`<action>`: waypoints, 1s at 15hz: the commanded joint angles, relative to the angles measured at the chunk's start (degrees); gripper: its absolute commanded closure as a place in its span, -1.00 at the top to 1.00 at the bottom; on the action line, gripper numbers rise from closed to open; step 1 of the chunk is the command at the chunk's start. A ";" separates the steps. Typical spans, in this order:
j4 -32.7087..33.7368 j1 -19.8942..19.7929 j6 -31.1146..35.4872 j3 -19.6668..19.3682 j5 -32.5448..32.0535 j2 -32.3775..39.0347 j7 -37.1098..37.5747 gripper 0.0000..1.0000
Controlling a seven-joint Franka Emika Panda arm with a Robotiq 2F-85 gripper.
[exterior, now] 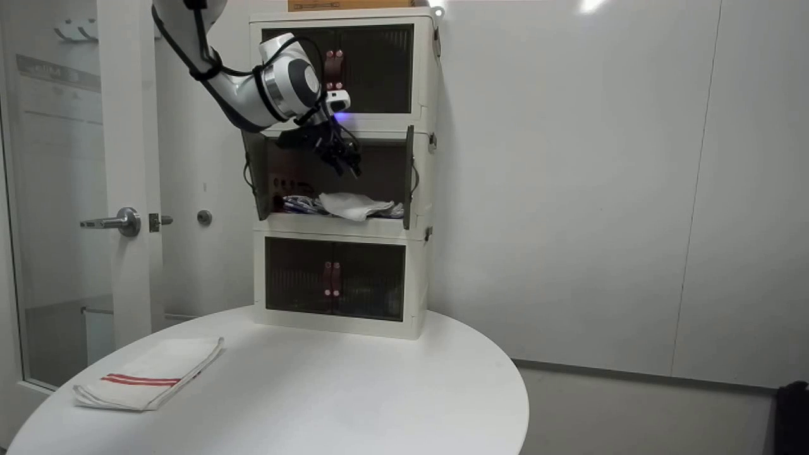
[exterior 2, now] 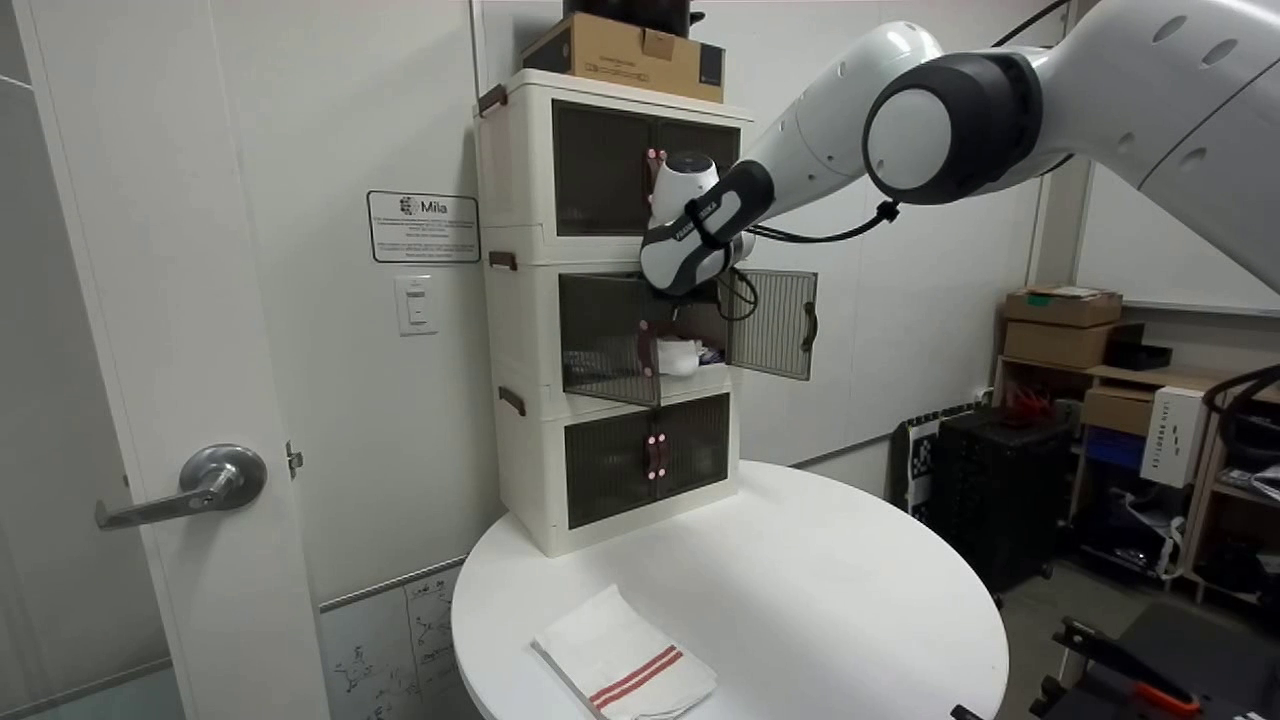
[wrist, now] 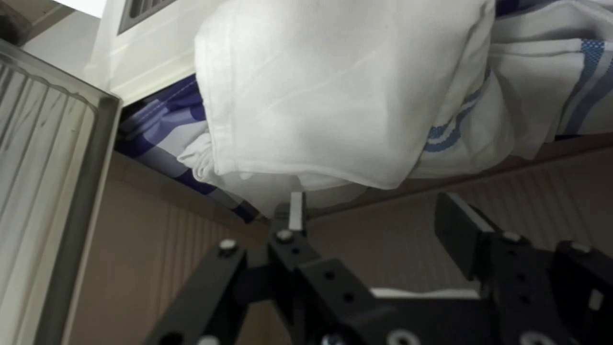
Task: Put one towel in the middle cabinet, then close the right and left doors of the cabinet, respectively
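While poised with gripper (exterior: pixel 349 170) above the white towel (exterior: pixel 354 205) in the middle cabinet (exterior: pixel 303 225), seen in an exterior view. Shown in an exterior view with left door (exterior 2: pixel 605 335) and right door (exterior 2: pixel 772 325) open, presumably for access, and another towel (exterior 2: pixel 625 655) folded on the table (exterior 2: pixel 830 600). Pictured in the wrist view with jaws apart and empty, probably for release.

In an exterior view, the glossy white jointed arm (exterior 2: pixel 960 120) is bending midway and sloping downward to its rounded white-and-black wrist (exterior 2: pixel 700 235). In the wrist view, the black two-fingered gripper (wrist: pixel 372 214) is standing parted, its flat dark fingers (wrist: pixel 457 235) facing each other.
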 commanded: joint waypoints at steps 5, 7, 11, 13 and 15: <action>1.07 -2.76 -3.99 3.78 3.22 -0.95 -7.71 1.00; 0.95 -3.38 -5.31 4.51 4.25 -1.53 -9.80 1.00; 1.17 -3.91 -11.09 4.93 4.65 -2.67 -13.54 1.00; 1.24 -4.26 -15.00 5.15 4.38 -3.24 -15.26 1.00; 0.63 -5.22 -19.19 6.47 4.97 -4.31 -18.09 1.00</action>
